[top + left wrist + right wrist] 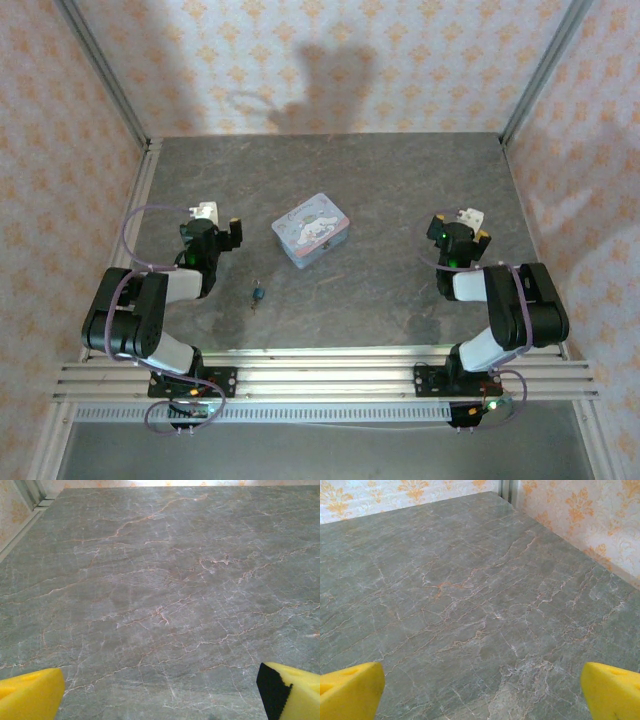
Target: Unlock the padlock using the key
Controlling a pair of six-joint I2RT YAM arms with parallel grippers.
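Left hand (214, 217) is up over the left side of the grey, veined stone-look surface (380, 180), fingers spread wide and released, grasping nothing. From my left wrist I see that left hand (160, 697) as two yellow fingertips (30, 697) at the bottom corners, with bare marbled stone between them.

Over on the other side, my right hand (460, 226) mirrors it: open wide, released, nothing in it. From the right wrist, the right hand (480, 692) shows its yellow pads (612, 690) far apart, stone between them, and the peach patterned wall (580, 520) runs along the right.

Now the tiny blue-teal padlock (259, 293): it lies on the surface towards the near edge, just right of my left forearm and closer to my left arm than my right. There is a small gold-coloured bit (254, 303) at its near end; it is too small for me to tell whether that is the key. Neither hand touches it.

Beyond the padlock, well apart from it, sits the pale-blue rectangular tin with a cartoon lid (311, 230), roughly between my two hands and turned at an angle.
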